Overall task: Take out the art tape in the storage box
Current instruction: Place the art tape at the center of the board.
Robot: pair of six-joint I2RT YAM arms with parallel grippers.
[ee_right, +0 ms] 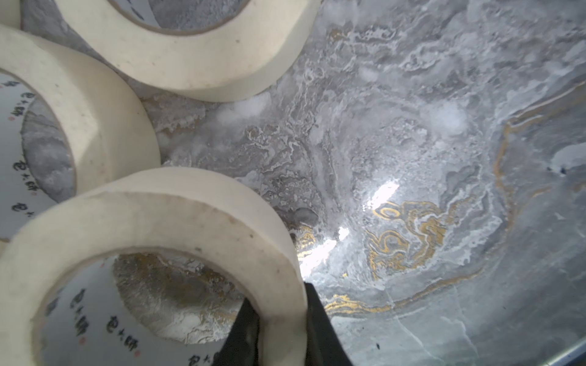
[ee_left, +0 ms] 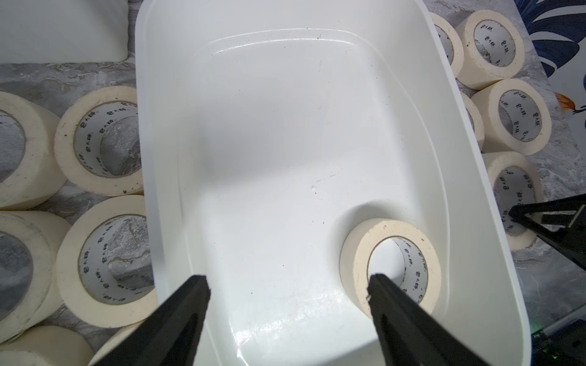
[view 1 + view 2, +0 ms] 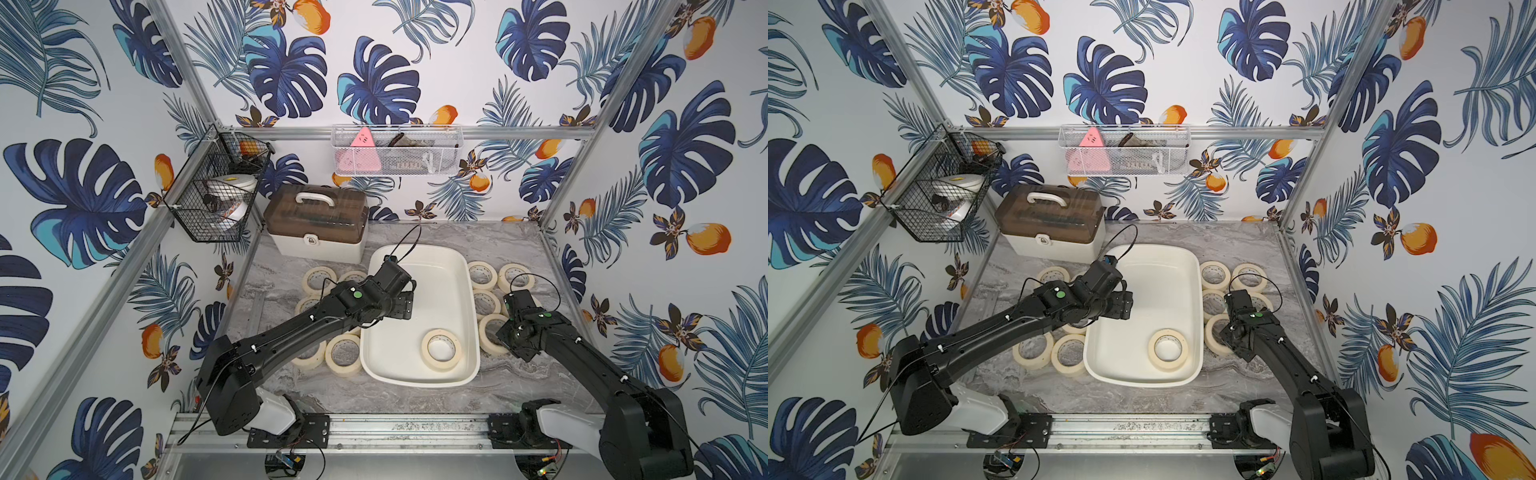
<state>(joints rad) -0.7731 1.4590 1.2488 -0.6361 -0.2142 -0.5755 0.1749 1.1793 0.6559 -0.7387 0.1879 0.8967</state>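
Observation:
The storage box [image 3: 436, 291] is an off-white tub in the middle of the marble table, seen in both top views. One art tape roll [image 3: 441, 349] lies flat in its near right corner, and shows in the left wrist view as the roll [image 2: 356, 256]. My left gripper [image 2: 287, 280] hangs open over the box floor with nothing between its fingers; one fingertip lies in line with that roll's hole. My right gripper [image 1: 279, 301] is shut on the wall of another tape roll [image 1: 190, 215], just right of the box [image 3: 1163, 291] among other rolls.
Several tape rolls lie on the table left of the box [image 3: 344, 355] and right of it [image 3: 483, 274]. A white case with a brown lid [image 3: 316, 224] stands behind. A black wire basket [image 3: 216, 195] and a white mesh basket [image 3: 395, 151] hang on the frame.

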